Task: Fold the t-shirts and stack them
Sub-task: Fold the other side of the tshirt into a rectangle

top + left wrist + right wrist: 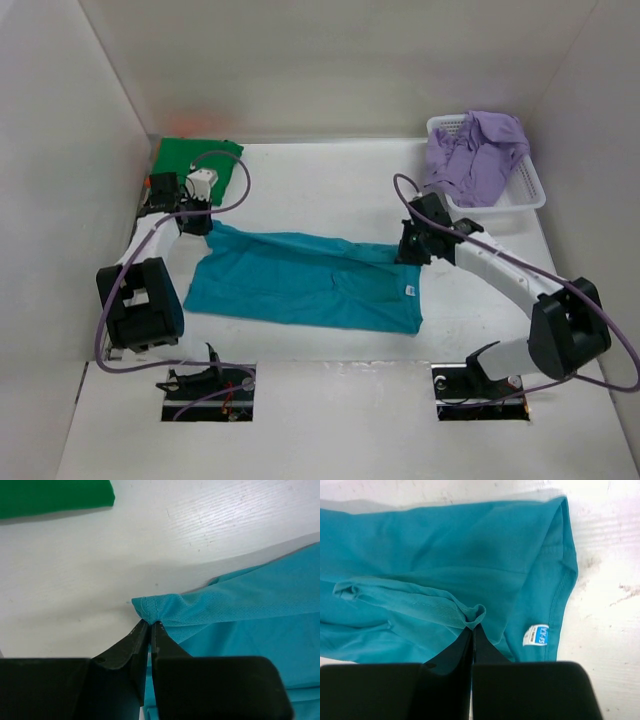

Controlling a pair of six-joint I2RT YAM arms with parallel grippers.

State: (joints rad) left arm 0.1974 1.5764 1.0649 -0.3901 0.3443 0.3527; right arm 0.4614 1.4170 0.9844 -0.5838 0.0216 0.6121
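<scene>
The teal t-shirt (300, 280) lies spread on the desk (330, 190) between the 2 arms. The left pincer (150, 625) is clamped on its hemmed corner, and the right pincer (473, 626) pinches a raised fold near the label. A folded green t-shirt (190, 158) lies far left. The lavender t-shirt (475, 150) sits in the white basket (530, 190).

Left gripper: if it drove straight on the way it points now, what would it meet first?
The left gripper is shut on a corner of the teal shirt; beyond it lies bare table, probably its first contact. The green shirt sits off-line, leftward.
</scene>
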